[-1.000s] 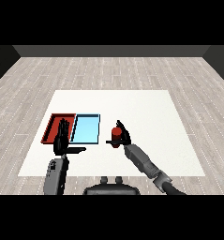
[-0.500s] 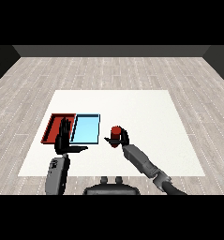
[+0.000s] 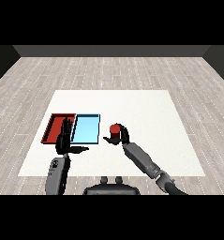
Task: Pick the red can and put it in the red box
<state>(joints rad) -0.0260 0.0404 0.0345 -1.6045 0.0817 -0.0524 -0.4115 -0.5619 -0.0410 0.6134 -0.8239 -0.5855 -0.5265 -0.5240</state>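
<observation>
My right hand [image 3: 121, 137] is curled around the red can [image 3: 115, 130], holding it upright with the can's top showing above my fingers. I judge I hold it this way so I can carry it without tipping. Whether it is just off the white desk [image 3: 146, 108] or touching it, I cannot tell. To the left of this hand, just beside it, lies the light blue tray [image 3: 86, 128], and beyond that, touching its far side, the red tray [image 3: 56, 125] where the can belongs. My left hand [image 3: 64, 140] grasps nothing; its fingers are straight and pointing up, and it hovers at the near edge where the two trays meet, likely kept clear of my path. I count one can, two trays, and my two hands.
</observation>
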